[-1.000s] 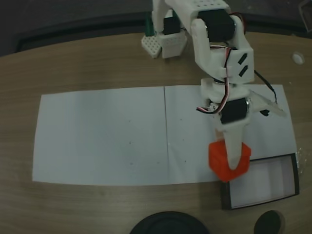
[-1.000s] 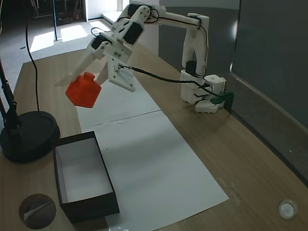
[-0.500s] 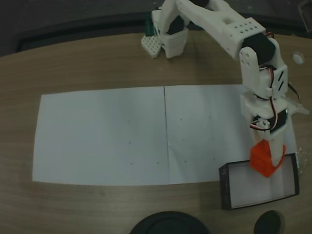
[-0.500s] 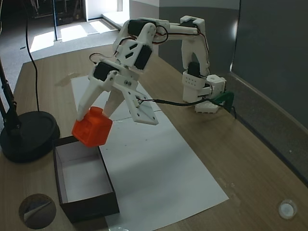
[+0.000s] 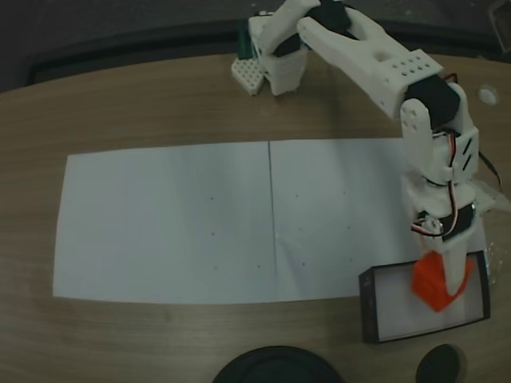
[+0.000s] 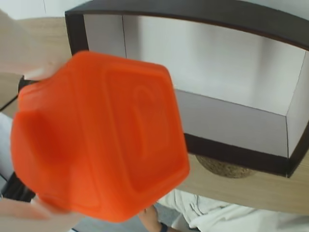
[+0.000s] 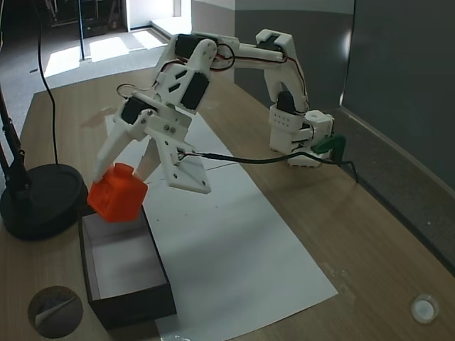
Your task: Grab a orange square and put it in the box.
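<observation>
The orange square [image 5: 433, 283] is a bright orange-red cube with a raised stud on top. It hangs in the air with my gripper [image 5: 444, 279] half open around it. In one fixed view it is over the right half of the box [image 5: 368, 307]. In the other fixed view the orange square [image 7: 117, 194] floats just above the far end of the box [image 7: 161, 273], a shallow black-walled tray with a white inside. The gripper [image 7: 122, 186] reaches down from the white arm. In the wrist view the orange square [image 6: 101, 135] is large at the left between white fingers [image 6: 24, 48], with the box [image 6: 193, 14] behind it.
White paper [image 7: 227, 234] covers the middle of the wooden table. A black lamp base [image 7: 39, 202] stands close beside the box's far end. A small round disc [image 7: 55, 311] lies near the box's near end. The arm's base [image 7: 298, 138] is clamped at the far edge.
The arm swung the cube from above the paper over to the box and lowered it. The cube stayed held in the gripper throughout.
</observation>
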Motion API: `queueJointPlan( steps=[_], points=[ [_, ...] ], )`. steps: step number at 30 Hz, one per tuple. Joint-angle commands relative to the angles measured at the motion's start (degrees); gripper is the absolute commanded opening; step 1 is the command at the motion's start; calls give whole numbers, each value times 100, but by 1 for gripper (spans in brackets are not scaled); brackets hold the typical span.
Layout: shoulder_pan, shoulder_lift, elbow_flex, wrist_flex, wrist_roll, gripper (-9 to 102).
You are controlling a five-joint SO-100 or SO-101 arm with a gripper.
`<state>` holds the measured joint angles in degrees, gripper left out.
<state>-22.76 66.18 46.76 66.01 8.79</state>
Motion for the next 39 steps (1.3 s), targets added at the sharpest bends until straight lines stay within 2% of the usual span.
queueJointPlan(
  steps=[1,9,11,13,17,22,26,31,39],
  points=[
    [26,211,-510,141,272,34],
    [62,229,-519,202,255,36],
    [97,325,-624,272,255,31],
    [220,475,-782,483,255,22],
    [650,1055,-1274,1222,-79,-1],
    [1169,2522,-1942,3182,-220,0],
    [1644,4201,-1872,3305,-220,0],
    [2030,6469,-1020,3305,-272,0],
    [2839,9545,2004,3103,-782,0]
  ],
)
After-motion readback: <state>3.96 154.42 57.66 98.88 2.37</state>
